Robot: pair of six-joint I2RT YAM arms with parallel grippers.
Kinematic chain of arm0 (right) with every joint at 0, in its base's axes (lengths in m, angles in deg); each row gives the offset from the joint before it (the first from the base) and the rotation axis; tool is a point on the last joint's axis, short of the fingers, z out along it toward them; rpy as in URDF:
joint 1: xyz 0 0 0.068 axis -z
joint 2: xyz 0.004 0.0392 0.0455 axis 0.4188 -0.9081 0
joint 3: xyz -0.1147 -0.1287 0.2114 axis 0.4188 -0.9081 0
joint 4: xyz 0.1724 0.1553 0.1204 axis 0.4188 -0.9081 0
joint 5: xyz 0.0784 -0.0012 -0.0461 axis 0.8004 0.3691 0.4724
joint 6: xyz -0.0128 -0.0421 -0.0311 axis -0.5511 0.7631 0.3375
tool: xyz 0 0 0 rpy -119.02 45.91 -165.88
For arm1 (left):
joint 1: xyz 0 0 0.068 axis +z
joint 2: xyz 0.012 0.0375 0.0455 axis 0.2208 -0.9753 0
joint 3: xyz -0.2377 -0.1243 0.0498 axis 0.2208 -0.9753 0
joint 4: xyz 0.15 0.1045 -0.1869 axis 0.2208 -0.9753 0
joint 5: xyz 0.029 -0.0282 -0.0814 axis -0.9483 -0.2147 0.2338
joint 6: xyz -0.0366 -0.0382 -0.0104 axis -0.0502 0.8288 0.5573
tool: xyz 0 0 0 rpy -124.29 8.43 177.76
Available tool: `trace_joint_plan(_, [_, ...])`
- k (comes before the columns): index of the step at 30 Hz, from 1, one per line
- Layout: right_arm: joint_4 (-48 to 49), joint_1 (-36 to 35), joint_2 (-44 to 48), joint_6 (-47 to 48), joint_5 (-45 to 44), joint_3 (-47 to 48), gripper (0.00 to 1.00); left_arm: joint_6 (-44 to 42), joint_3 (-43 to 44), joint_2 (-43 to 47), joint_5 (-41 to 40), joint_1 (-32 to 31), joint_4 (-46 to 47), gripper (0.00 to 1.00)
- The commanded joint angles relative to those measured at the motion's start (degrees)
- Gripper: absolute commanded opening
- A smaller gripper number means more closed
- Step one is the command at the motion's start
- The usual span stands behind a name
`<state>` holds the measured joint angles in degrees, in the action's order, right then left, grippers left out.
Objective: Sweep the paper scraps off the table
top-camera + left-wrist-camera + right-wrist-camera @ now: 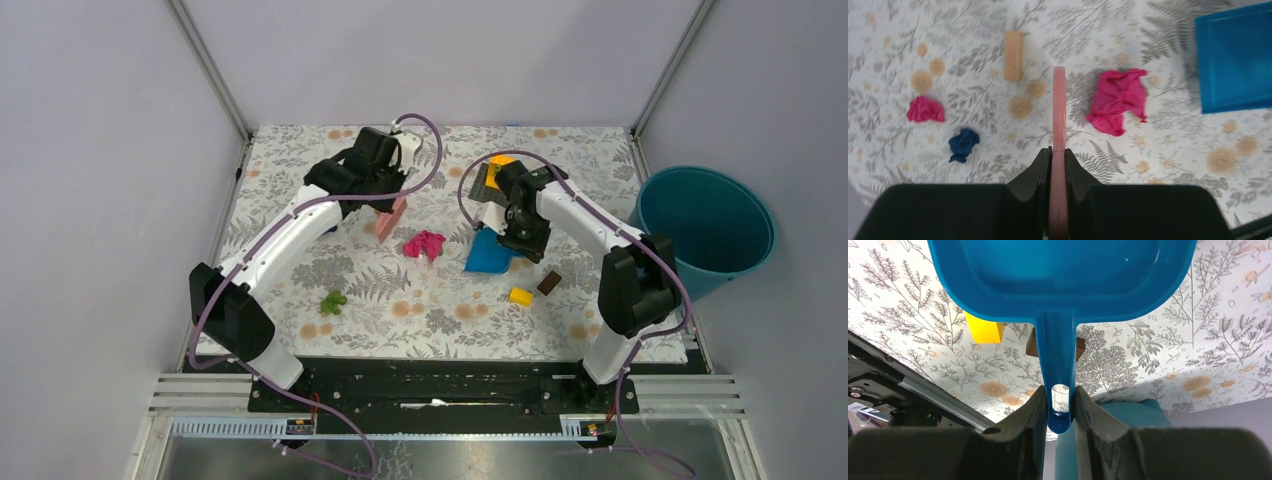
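My left gripper (385, 205) (1058, 152) is shut on a thin pink board (392, 220) (1059, 115) held edge-down over the table (450, 325). A large magenta paper scrap (424, 244) (1118, 100) lies just right of the board. A small magenta scrap (925, 110) and a dark blue scrap (963, 144) lie to its left. A green scrap (333, 302) lies near the front left. My right gripper (522, 235) (1060, 397) is shut on the handle of a blue dustpan (489, 257) (1063, 270) (1233, 60), right of the large magenta scrap.
A teal bucket (710, 225) (1128, 412) stands off the table's right edge. A yellow block (521, 297) (984, 331) and a brown block (549, 283) (1080, 347) lie by the dustpan. A wooden block (1013, 55) lies beyond the board. An orange-yellow block (500, 160) sits behind the right arm.
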<state>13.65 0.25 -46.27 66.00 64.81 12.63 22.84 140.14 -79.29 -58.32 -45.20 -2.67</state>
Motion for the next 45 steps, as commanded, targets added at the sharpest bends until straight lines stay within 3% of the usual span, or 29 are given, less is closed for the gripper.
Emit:
trace_joint_plan(1, [-1.41, -2.70, -1.29, -0.80, -2.12, 2.11, 0.00, 5.05, -0.50, -1.51, -8.91, 1.87, -1.34, 0.08])
trace_joint_plan(4, [-1.95, -3.94, -2.21, -1.25, -2.03, 2.09, 0.00, 7.88, -2.54, -1.91, -7.37, 2.00, -2.22, 0.05])
trace_joint_plan(10, [-2.02, -5.56, -5.65, -3.29, -1.63, 3.32, 0.00, 17.19, -8.67, -2.55, 4.77, 2.42, -0.62, 0.02])
trace_joint_plan(17, [-0.53, -7.24, -10.62, -6.34, -0.48, 6.19, 0.00, 22.26, -9.35, -6.71, 9.40, 2.60, 4.96, 0.00])
trace_joint_plan(29, [4.34, -7.45, -13.93, -10.70, -0.93, 10.48, 0.00, 21.17, -0.02, -12.66, 24.17, 1.82, 6.69, 0.00])
trace_joint_plan(45, [21.43, -7.39, 1.56, -9.40, 6.54, -5.01, 0.00, 7.94, -1.64, 3.09, 19.54, 1.99, -5.33, 0.00])
